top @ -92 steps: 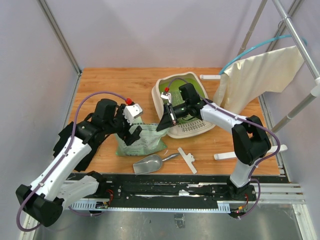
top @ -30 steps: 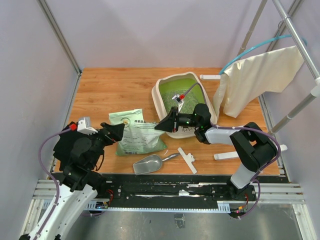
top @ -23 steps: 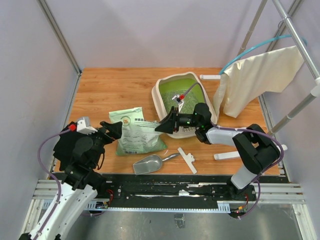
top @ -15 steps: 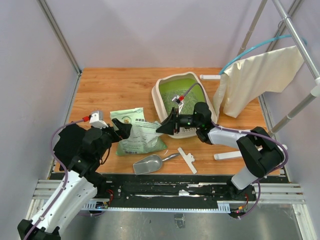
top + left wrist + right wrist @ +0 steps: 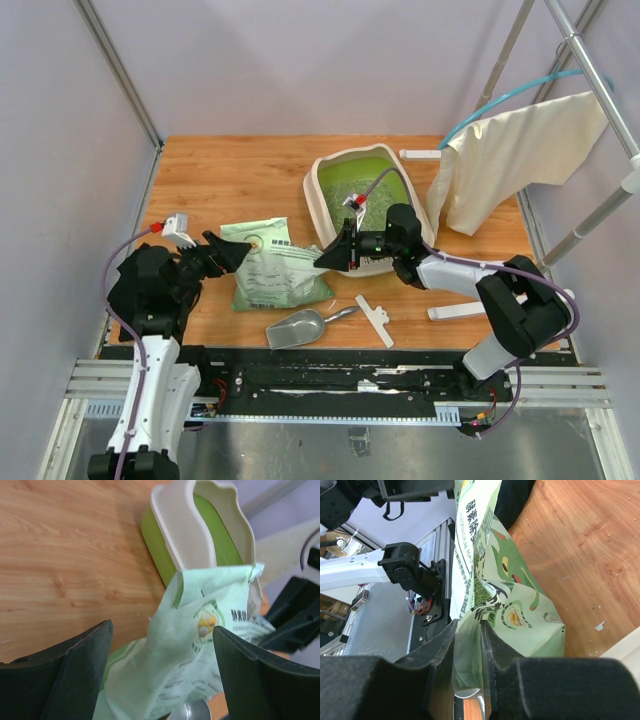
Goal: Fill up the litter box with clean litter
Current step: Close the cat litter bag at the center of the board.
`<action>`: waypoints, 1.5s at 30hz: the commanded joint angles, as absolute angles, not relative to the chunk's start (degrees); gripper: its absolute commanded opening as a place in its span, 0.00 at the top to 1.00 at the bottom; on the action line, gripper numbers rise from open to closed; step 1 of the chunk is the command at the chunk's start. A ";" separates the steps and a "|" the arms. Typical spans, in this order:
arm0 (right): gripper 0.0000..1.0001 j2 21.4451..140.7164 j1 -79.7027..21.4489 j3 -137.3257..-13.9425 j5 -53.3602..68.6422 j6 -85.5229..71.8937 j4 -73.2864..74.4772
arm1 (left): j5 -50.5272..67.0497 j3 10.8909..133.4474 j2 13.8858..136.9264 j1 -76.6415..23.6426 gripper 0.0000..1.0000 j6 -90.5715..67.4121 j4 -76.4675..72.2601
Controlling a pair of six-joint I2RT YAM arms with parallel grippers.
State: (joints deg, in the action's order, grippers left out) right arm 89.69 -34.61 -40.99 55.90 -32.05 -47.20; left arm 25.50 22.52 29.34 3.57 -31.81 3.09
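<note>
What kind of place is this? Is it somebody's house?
Probably a robot test booth, not a house: two robot arms are bolted to a wooden table inside plain walls, with a litter box and bag.

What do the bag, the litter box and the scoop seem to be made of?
The bag: probably thin printed plastic film; it creases softly. The litter box: smooth moulded plastic, it seems, with a rounded rim. The scoop: likely metal, silvery with a dull shine.

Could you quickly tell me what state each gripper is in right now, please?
Left gripper: open, holding nothing.
Right gripper: slightly open around the litter bag's edge.
</note>
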 commanded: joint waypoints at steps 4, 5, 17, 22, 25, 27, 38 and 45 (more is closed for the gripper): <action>0.75 87.63 -35.42 -42.47 56.74 -31.33 -46.22 | 52.46 25.03 36.05 5.43 0.16 -28.80 0.33; 0.75 87.63 -35.42 -42.53 56.82 -31.32 -46.23 | 53.04 24.82 36.64 5.45 0.18 -29.07 -0.02; 0.58 86.41 -34.77 -41.67 57.11 -30.83 -43.82 | 56.84 26.47 37.89 9.25 0.58 -29.11 -0.13; 0.46 86.56 -34.12 -42.06 60.24 -32.75 -44.48 | 55.64 28.80 36.97 10.10 0.61 -26.18 4.81; 0.39 86.21 -34.08 -40.56 61.76 -32.07 -47.38 | 54.22 29.43 36.51 10.24 0.65 -25.52 6.17; 0.34 85.40 -34.09 -38.47 62.05 -28.31 -51.26 | 53.56 29.53 35.68 10.26 0.70 -25.15 6.37; 0.23 88.52 -34.13 -36.19 59.22 -1.34 -62.05 | 53.24 28.85 31.70 10.29 0.99 -24.88 3.31; 0.34 95.55 -34.19 -36.72 64.96 -9.90 -80.50 | 52.34 30.18 31.20 10.30 0.99 -27.19 -2.13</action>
State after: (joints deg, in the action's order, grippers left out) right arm 92.62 -34.57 -36.23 61.49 -6.70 -65.01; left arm 51.75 27.42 32.82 9.91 -24.27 7.73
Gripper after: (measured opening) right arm 0.696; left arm 0.033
